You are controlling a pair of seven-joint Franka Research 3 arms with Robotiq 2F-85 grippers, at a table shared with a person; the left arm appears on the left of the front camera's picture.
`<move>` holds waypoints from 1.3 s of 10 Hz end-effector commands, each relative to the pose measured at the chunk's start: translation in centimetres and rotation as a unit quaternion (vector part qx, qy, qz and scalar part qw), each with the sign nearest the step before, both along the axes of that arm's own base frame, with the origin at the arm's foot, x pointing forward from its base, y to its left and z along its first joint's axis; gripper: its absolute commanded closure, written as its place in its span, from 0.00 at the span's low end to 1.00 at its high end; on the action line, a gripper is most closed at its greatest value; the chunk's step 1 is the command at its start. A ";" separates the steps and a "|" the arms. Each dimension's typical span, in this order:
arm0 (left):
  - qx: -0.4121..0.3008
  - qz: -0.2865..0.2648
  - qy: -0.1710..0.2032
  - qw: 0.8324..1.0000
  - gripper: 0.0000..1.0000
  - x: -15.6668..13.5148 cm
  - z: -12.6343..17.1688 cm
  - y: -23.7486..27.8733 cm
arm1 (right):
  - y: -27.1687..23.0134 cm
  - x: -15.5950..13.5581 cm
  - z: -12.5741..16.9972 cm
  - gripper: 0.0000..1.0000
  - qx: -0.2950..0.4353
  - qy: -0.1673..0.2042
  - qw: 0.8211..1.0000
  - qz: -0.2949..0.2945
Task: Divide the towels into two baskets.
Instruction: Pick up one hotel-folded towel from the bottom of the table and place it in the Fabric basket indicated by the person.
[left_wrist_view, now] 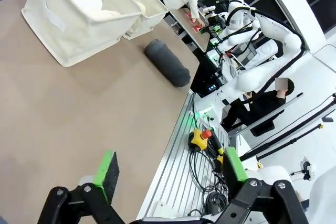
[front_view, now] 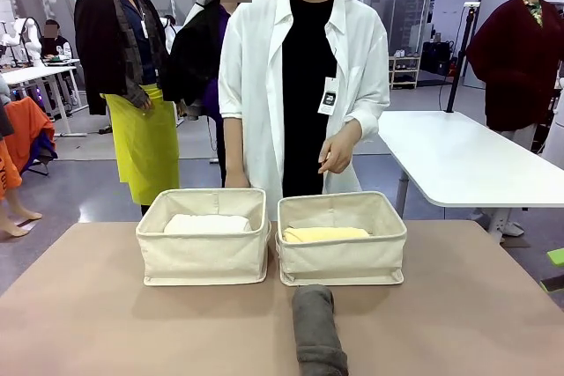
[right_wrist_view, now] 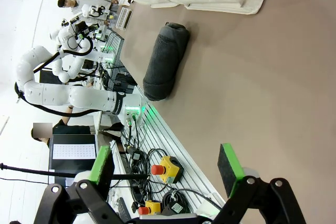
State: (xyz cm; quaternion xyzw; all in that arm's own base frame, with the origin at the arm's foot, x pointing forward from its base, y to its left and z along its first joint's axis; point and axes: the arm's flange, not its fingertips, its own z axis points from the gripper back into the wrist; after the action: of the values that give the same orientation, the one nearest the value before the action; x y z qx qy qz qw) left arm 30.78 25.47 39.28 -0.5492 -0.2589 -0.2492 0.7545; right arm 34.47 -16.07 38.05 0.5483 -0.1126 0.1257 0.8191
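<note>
On the table (front_view: pixel 88 305) — grey towel (front_view: pixel 317 328) loose; left hand (left_wrist_view: pixel 168 174), right hand (right_wrist_view: pixel 165 163) both apart.

Person (front_view: pixel 304 85) in white open coat over black top, badge clipped — black claws (left_wrist_view: pixel 170 174), green pads (left_wrist_view: pixel 107 169).

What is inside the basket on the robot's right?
A pale yellow towel lies in the right basket, with paler cloth behind it. The front wall hides everything lower down.
</note>
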 end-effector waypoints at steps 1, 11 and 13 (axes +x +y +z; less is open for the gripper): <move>-0.006 0.003 0.002 1.000 0.00 -0.6 0.1 -0.2 | 0.3 -0.2 0.1 0.00 -0.002 0.000 1.000 -0.007; -0.006 0.003 0.002 1.000 0.00 -0.6 0.1 -0.2 | 20.9 7.5 2.9 0.00 -0.201 0.098 0.975 -0.007; -0.006 0.003 0.002 1.000 0.00 -0.6 0.1 -0.2 | 25.0 6.9 2.0 0.00 -0.220 0.096 0.969 -0.054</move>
State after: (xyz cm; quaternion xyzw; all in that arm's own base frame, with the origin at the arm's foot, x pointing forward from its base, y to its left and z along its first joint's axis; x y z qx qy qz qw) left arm 30.70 25.40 39.16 -0.5504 -0.2584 -0.2478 0.7542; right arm 42.19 7.72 40.52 0.3684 -0.0201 0.0829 0.9257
